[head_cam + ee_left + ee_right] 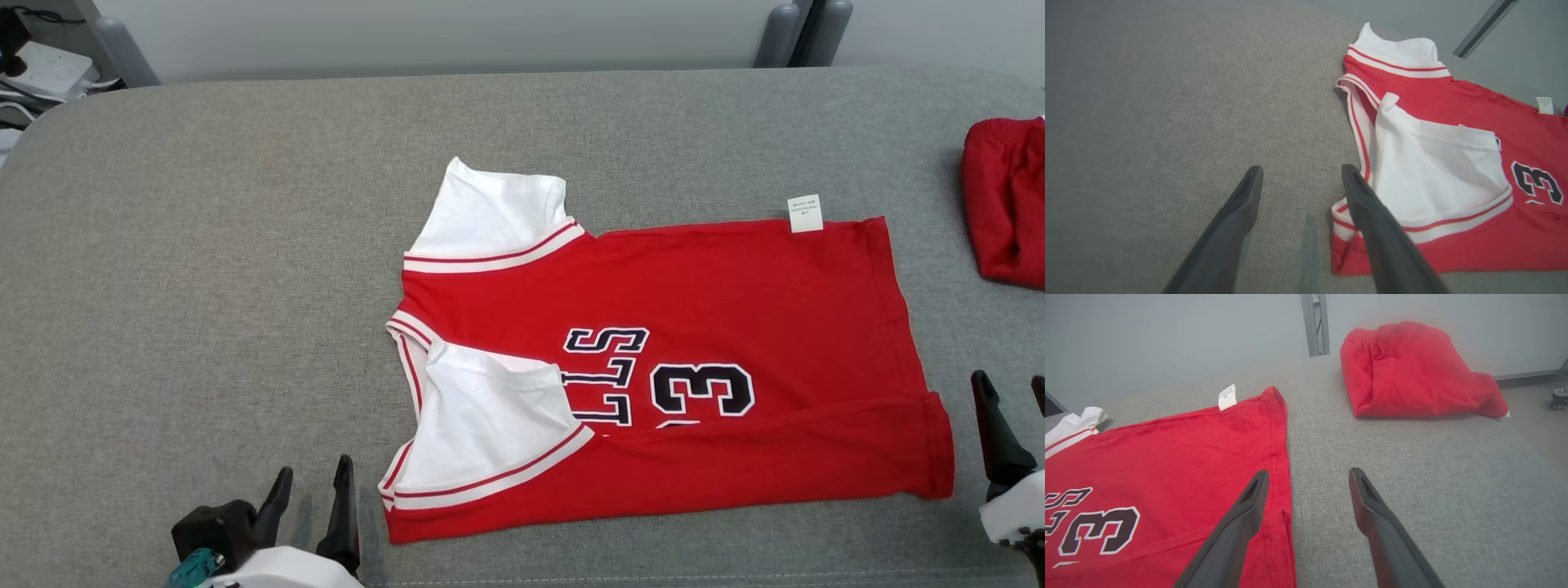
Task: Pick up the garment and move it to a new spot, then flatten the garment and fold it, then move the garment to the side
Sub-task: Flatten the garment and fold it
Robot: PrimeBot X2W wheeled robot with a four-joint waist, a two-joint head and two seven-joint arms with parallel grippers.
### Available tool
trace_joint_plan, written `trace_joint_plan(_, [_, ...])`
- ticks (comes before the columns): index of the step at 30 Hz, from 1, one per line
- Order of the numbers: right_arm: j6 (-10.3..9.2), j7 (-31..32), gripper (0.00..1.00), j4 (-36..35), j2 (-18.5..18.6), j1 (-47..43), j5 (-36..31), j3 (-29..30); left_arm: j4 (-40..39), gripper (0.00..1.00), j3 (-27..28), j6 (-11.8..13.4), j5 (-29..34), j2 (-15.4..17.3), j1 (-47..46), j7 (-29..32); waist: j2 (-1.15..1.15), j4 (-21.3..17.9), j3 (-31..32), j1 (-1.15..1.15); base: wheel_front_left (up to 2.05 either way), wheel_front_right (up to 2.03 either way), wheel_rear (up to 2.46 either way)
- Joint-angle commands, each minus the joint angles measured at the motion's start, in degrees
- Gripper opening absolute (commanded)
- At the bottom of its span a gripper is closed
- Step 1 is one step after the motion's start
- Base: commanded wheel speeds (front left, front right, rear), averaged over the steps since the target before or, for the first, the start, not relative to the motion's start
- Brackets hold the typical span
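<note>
Low in the lower left of the head view, the left end effector [315, 465] stands open with nothing between its dark fingers, just beside the neck end of the red basketball jersey [694, 327]. At the lower right edge the right end effector [1010, 378] is likewise open and empty, just beside the jersey's hem. The jersey lies flat across the middle of the grey fabric tabletop [204, 245], its white sleeves toward the left, its near long edge folded up over part of the number. A white label [805, 214] sticks out at its far edge. A bundled red garment [1008, 204] sits apart at the right edge.
</note>
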State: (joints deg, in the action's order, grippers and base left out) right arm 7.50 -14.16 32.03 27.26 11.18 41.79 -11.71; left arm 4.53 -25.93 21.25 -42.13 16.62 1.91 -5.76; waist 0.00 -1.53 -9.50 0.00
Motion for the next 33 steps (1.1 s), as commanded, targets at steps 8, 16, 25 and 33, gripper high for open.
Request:
trace_joint_plan(8, [-0.01, -0.8, 1.00, -14.9, -6.3, -2.8, -11.7, 8.2, -3.6, 1.00, 4.1, -1.1, 6.2, -0.6, -8.2, -8.5, 0.00, 0.1, -0.1, 0.00, 0.00, 0.00, 0.00])
trace_joint_plan(16, [-0.01, -0.8, 1.00, -20.2, -9.7, -4.3, -16.0, 8.6, 0.5, 1.00, 4.1, -4.6, 11.5, -5.0, -14.0, -9.2, 0.00, -0.4, -1.7, 0.00, 0.00, 0.00, 0.00])
trace_joint_plan(25, [-0.01, -0.8, 1.00, -20.7, -10.2, -2.0, -16.3, 6.8, 7.6, 1.00, 4.7, -9.4, 15.5, -9.7, -22.4, -9.2, 0.00, -1.9, -6.3, 0.00, 0.00, 0.00, 0.00])
trace_joint_plan(33, [-0.01, -0.8, 1.00, -20.7, -8.9, 0.2, -16.4, 6.4, 19.5, 1.00, 4.9, -12.1, 14.2, -10.5, -36.7, -4.6, 0.00, -2.5, -11.0, 0.00, 0.00, 0.00, 0.00])
